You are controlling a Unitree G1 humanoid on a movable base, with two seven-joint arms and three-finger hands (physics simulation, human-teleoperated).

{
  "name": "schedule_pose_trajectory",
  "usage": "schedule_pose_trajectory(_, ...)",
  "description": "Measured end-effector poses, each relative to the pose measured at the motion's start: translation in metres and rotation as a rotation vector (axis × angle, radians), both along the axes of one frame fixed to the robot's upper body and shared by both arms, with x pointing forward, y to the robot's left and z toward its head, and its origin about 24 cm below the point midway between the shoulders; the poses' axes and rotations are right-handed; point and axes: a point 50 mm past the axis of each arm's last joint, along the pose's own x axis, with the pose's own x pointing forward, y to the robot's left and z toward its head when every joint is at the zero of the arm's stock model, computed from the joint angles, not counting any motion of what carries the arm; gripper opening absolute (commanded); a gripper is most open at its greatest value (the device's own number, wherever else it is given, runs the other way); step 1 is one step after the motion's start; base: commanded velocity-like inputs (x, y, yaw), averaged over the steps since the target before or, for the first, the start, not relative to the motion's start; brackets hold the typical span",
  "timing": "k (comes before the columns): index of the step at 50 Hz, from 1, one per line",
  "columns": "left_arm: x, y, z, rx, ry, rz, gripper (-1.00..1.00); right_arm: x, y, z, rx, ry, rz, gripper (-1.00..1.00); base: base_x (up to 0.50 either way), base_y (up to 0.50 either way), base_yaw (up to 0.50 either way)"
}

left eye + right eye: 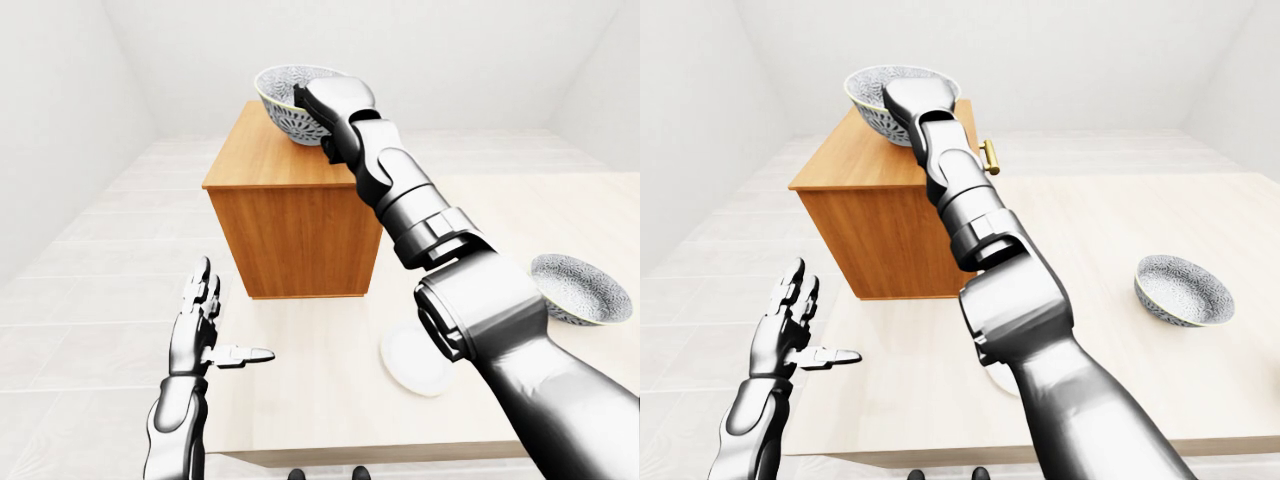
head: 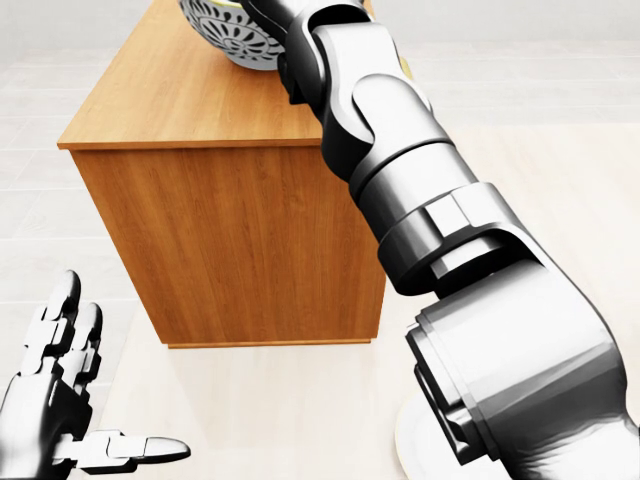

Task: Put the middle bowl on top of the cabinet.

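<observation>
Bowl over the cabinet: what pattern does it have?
The bowl has dark floral print on white; head view shows best.
</observation>
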Motion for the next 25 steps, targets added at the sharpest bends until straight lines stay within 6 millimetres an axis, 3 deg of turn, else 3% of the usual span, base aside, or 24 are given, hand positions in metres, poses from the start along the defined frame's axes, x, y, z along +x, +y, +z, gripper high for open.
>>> schedule_pose_trajectory(8, -0.0001, 0.0004, -0.0005, -0.001, 0.002, 0.0, 1.0, -0.0006, 0.0019, 0.0003, 0.007, 0.004, 0.006, -1.0, 0.0, 0.0, 0.0)
schedule_pose_trajectory(16, 0.0001, 0.0008, -0.0012, -0.002, 0.005, 0.001, 1.0, -0.001, 0.0023, 0.0022, 0.013, -0.01, 0.007, -0.81, 0.0, 0.0, 0.0)
schedule_pose_trajectory(25, 0.0009, 0.0007, -0.003, -0.003, 0.012, 0.001, 1.0, -0.0014, 0.0028, 0.0036, 0.011, -0.021, 0.007, -0.75, 0.0, 0.0, 0.0)
